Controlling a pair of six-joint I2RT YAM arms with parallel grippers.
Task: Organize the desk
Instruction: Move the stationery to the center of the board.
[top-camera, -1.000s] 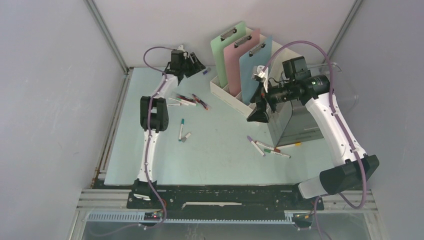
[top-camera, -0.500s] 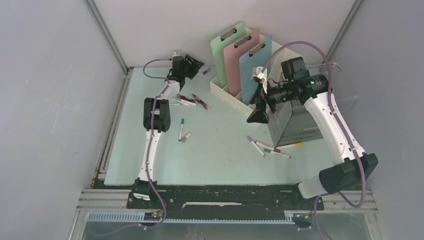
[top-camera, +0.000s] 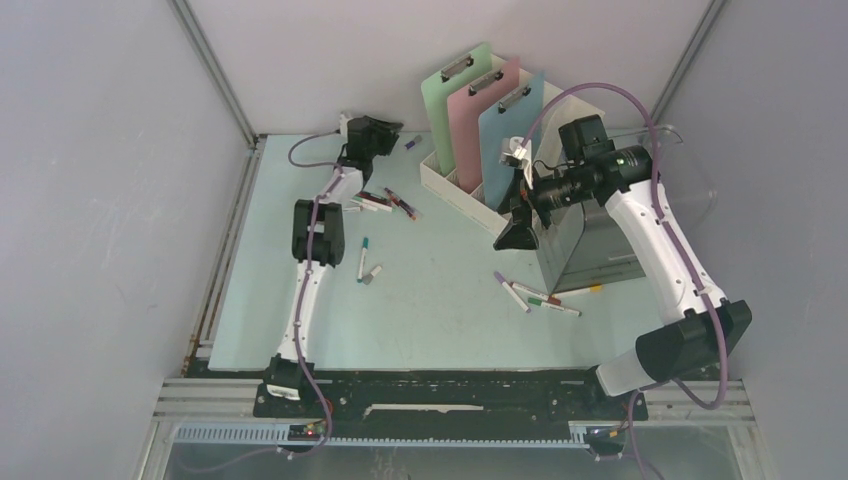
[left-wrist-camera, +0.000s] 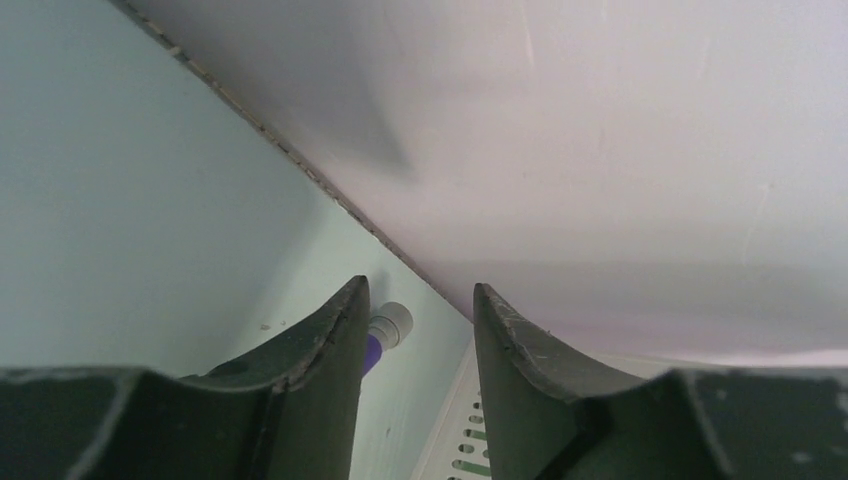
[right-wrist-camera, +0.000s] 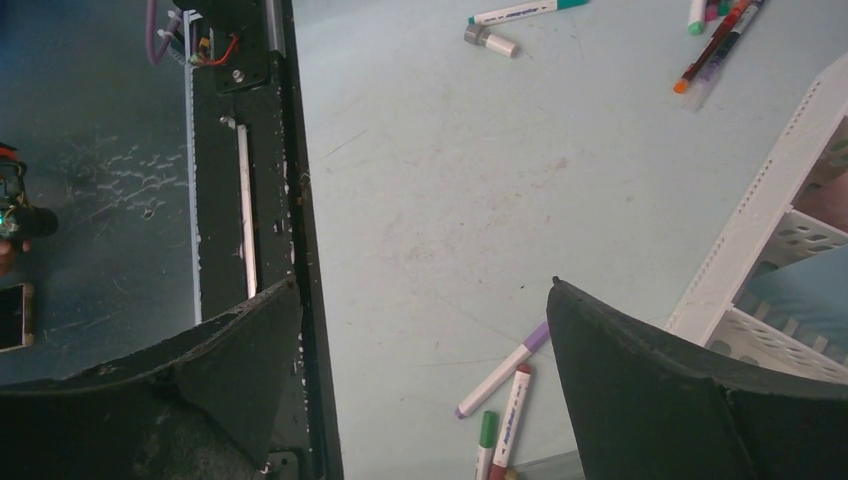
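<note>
The large pale mint-blue bench (top-camera: 440, 290) fills the floor of the enclosure, strewn with loose pens (top-camera: 380, 200). The step in hand looks to be picking up the short purple marker with a grey cap (left-wrist-camera: 390, 324), which lies at the bench's 12 o'clock edge, close under the back wall (left-wrist-camera: 600, 150). The left hand (left-wrist-camera: 415, 300) is just left of it, tipped nearly level, jaws at a narrowish gap with nothing between them. In the wrist view the marker peeks out at 8 o'clock of that gap, half hidden behind one finger, so the jaws do not straddle it. To do this well, the hand should shift sideways until the barrel sits centred in the gap, jaws across its length, then lower and close without scraping the wall. The white slotted rack (top-camera: 450, 190) of upright clipboards (top-camera: 480, 110) stands near, at 4 o'clock. The right hand (right-wrist-camera: 420, 290), spread wide and empty, hovers over bare bench beside that rack.
</note>
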